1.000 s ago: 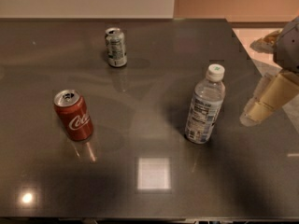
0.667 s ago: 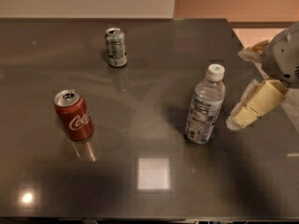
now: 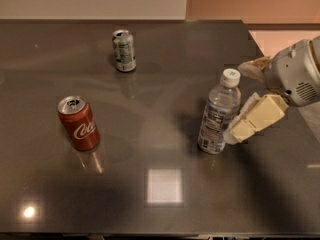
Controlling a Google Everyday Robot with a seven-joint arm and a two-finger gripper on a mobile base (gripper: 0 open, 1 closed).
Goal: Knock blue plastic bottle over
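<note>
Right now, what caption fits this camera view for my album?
Robot gripper beside an upright blue plastic bottle on a dark table, Coca-Cola can and green-and-white can farther off.

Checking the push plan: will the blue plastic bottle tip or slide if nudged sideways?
Probably tips: the blue plastic bottle is tall on a narrow base. If nudged low down instead, it may slide on the glossy table first.
</note>
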